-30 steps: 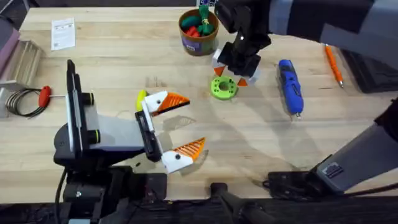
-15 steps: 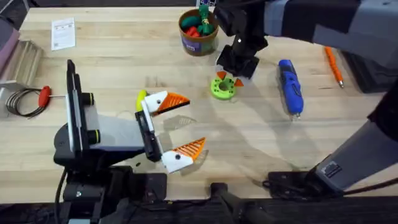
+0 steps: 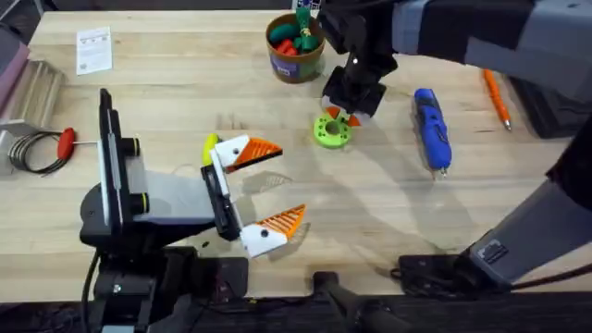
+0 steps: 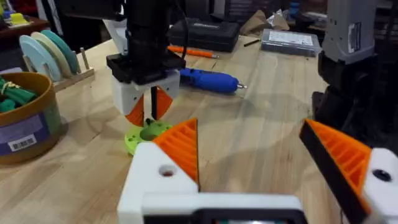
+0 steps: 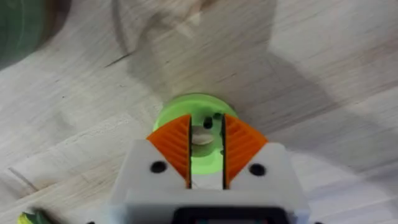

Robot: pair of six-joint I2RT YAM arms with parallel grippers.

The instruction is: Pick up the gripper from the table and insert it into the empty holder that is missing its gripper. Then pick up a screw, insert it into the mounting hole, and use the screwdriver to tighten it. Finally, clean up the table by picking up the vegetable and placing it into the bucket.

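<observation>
Right now the right gripper point(image 5: 206, 142) hangs straight down over the green disc point(image 3: 332, 131), its jaws pinched to a narrow slit just above the disc's top, nothing visibly held between them. Over by its base, the left gripper point(image 3: 265, 190) lies with jaws spread wide and empty; the vegetable point(image 3: 209, 148) sits just behind it, the screwdriver point(image 3: 431, 128) and bucket point(image 3: 295, 47) well apart.

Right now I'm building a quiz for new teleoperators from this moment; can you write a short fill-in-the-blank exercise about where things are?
1. The right gripper hovers directly over the ____ disc.
2. The blue screwdriver lies flat on the ____.
3. The left gripper has its orange pads ____ apart, holding nothing.
4. The bucket holds red and ____ toys.

Missing words: green; table; wide; green
</observation>
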